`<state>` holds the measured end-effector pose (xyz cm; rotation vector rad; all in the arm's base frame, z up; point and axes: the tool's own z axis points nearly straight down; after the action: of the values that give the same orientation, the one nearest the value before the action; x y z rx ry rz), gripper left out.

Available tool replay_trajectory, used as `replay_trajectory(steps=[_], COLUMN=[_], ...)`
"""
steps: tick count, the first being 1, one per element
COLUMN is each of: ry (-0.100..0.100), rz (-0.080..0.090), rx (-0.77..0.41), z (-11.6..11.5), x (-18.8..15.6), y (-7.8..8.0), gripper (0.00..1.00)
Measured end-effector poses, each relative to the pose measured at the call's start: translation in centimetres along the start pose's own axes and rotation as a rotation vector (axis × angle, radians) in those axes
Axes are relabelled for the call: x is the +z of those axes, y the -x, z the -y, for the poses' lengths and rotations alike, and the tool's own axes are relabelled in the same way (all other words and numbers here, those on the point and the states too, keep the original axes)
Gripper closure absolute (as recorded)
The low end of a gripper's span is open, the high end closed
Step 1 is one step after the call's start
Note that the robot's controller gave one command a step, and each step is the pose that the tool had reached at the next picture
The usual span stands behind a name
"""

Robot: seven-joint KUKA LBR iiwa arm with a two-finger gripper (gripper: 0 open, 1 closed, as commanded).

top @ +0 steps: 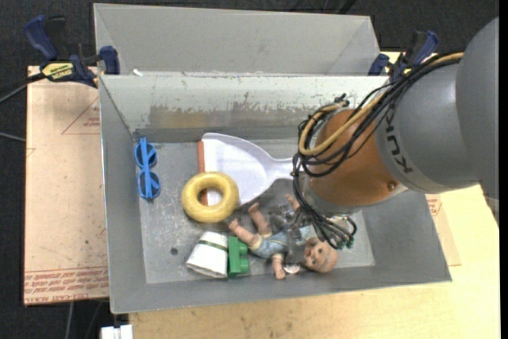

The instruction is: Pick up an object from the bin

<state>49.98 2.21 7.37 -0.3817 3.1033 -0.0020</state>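
Where the arm drops into the right half of the bin, the gripper sits low over a small doll lying near the front wall, though its tip is so buried under cables and the orange cover on the wrist that I cannot tell whether it is open or closed. The doll lies on its back with its limbs spread, its head just to the right of the gripper and seemingly touching the dangling wires. Just left of the doll rests a white cup with a green block. Behind that lies a yellow ring, leaning against a white scoop whose handle runs under the arm. Blue toy glasses lie well apart by the left wall.
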Motion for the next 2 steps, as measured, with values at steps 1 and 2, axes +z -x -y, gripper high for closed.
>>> replay_trajectory(steps=[1,2], ry=[0.001,0.003], rz=[-0.004,-0.009], rx=[0.0,0.0], z=[0.0,-0.1], x=[-0.5,-2.5], y=[-0.1,-0.3], gripper=[1.0,1.0])
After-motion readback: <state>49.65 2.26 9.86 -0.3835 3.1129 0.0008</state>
